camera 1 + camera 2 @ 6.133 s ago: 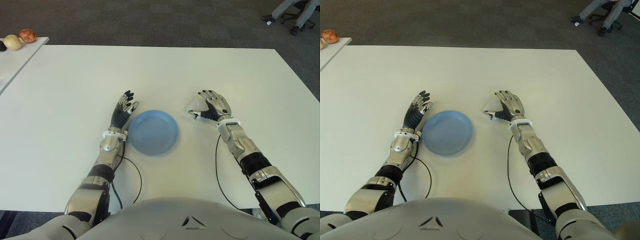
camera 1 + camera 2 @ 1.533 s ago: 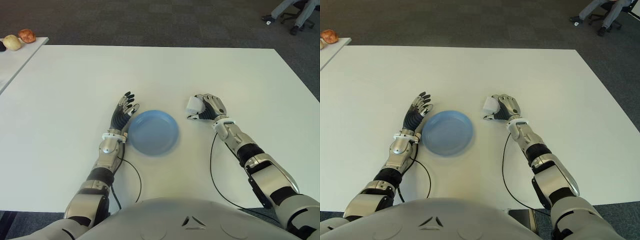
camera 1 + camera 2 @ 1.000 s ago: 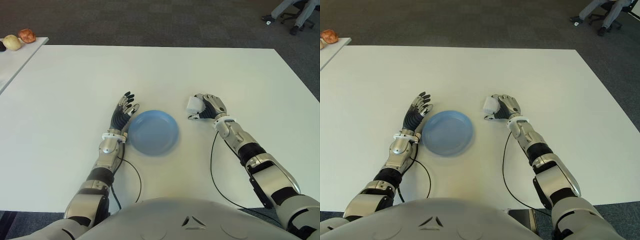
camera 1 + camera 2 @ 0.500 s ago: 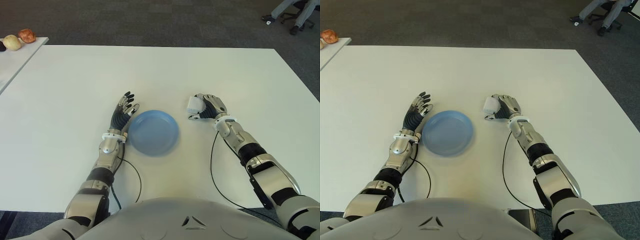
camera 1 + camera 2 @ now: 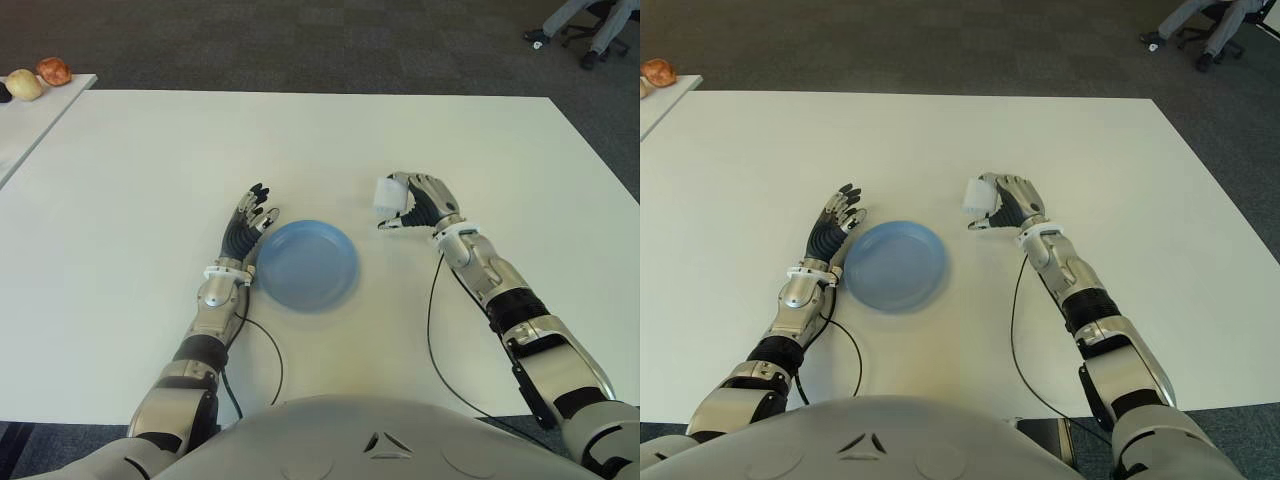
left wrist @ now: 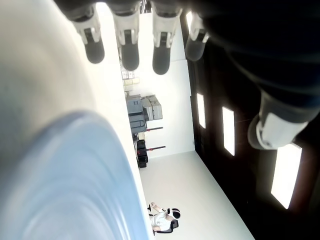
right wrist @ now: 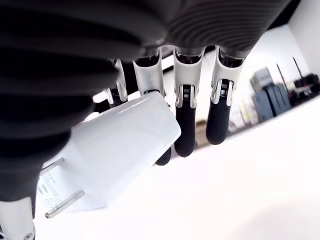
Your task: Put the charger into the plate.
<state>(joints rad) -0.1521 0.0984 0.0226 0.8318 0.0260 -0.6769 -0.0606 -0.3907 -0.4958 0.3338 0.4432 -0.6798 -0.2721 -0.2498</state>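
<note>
A round blue plate (image 5: 305,264) lies on the white table (image 5: 150,160) in front of me. To its right, my right hand (image 5: 415,204) is shut on a white charger (image 5: 388,195) and holds it a little above the table. The right wrist view shows the charger (image 7: 115,150) pinched between thumb and fingers (image 7: 185,120), with its metal prongs sticking out. My left hand (image 5: 247,222) shows at the plate's left rim, fingers spread and holding nothing; the plate (image 6: 70,185) fills the lower left of the left wrist view close by.
Round fruit-like items (image 5: 40,78) sit on a second table at the far left. A person on an office chair (image 5: 590,25) is at the far right, beyond the table. A thin black cable (image 5: 428,330) runs along my right forearm.
My right hand has lifted the charger off the table and moved it slightly away from me. The left hand and the plate have stayed where they were.
</note>
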